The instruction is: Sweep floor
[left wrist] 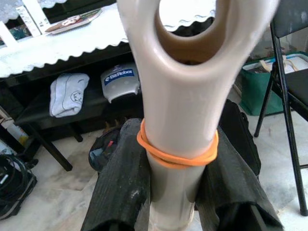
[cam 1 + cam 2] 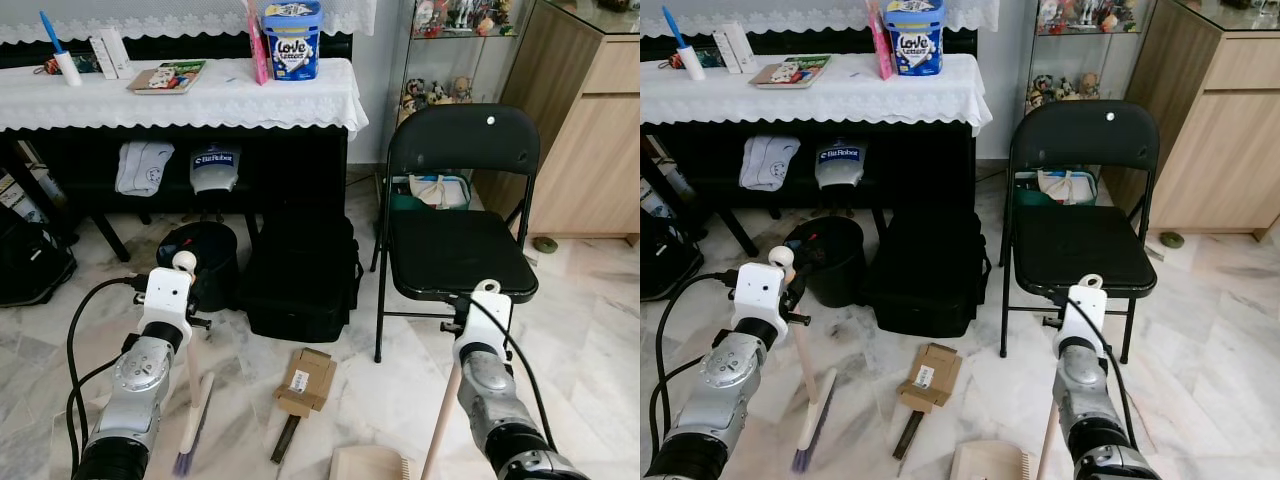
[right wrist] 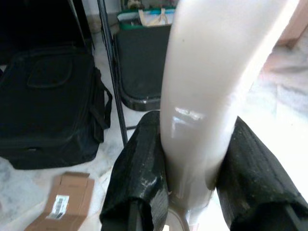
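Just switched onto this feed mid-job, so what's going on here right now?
The robot stands on the marble floor facing a black folding chair and a black bag. Its left gripper is shut on a broom handle, bristles down by its left side. Its right gripper is shut on a dustpan handle. A flattened cardboard box lies between them, not yet swept up.

black folding chair [image 2: 460, 225], black bag [image 2: 300, 275], lace-covered table [image 2: 180, 95]

Even indoor daylight, head views sharp; handles close to wrist cameras blurred, glare beside right handle [image 3: 216, 72]
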### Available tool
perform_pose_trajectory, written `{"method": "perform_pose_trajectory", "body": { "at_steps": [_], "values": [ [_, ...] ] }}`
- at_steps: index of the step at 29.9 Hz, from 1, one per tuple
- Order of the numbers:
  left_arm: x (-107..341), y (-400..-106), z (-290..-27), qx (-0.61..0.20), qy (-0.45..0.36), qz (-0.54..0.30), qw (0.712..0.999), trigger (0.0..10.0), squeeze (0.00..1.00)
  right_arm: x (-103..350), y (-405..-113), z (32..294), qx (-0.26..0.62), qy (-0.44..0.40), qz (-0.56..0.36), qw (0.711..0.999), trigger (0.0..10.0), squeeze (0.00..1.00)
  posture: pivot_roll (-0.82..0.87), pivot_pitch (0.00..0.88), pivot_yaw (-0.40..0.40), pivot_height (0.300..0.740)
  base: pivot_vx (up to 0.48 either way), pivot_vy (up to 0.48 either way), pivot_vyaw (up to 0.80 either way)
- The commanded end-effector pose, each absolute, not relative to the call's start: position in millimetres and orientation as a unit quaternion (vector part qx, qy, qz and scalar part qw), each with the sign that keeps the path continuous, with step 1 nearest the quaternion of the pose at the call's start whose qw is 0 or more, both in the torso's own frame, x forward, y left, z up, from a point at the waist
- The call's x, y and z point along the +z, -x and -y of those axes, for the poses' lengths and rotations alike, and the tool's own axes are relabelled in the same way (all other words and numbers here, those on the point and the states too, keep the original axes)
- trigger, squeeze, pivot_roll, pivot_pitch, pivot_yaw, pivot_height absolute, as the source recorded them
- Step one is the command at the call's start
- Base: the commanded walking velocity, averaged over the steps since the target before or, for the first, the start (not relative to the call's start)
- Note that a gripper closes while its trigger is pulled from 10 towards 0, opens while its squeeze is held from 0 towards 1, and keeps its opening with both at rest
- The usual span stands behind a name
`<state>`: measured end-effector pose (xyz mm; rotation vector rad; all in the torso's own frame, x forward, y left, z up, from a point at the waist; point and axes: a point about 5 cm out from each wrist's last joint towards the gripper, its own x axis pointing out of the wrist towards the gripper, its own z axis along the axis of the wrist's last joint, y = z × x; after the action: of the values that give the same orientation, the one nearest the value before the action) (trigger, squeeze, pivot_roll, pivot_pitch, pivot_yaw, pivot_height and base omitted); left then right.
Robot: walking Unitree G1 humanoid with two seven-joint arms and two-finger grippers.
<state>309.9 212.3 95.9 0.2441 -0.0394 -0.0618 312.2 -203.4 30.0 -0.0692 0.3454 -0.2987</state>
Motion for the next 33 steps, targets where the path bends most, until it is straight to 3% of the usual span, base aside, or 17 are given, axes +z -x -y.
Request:
{"method": "perform_pose_trajectory", "body": {
  "at_steps": [1,16,33],
  "values": [
    [102.8,-313.9,-213.3,-0.030,-0.127,0.032,0.991,10.0,0.00,47.3,-321.2,202.2,-0.148,0.044,-0.121,0.981,10.0,0.00,0.03,0.000,0.058,0.740,0.000,0.000,0.00],
    [100.8,-311.7,-215.0,-0.024,-0.126,0.030,0.991,10.0,0.00,46.1,-319.7,191.4,-0.113,0.080,-0.096,0.986,10.0,0.00,0.04,0.000,0.051,0.740,0.000,0.000,0.00],
    [94.4,-307.0,-223.5,-0.007,-0.132,0.020,0.991,10.0,0.00,33.5,-310.8,202.8,-0.122,0.095,-0.116,0.981,10.0,0.00,0.04,0.000,0.052,0.740,0.000,0.000,0.00]
  ]
}}
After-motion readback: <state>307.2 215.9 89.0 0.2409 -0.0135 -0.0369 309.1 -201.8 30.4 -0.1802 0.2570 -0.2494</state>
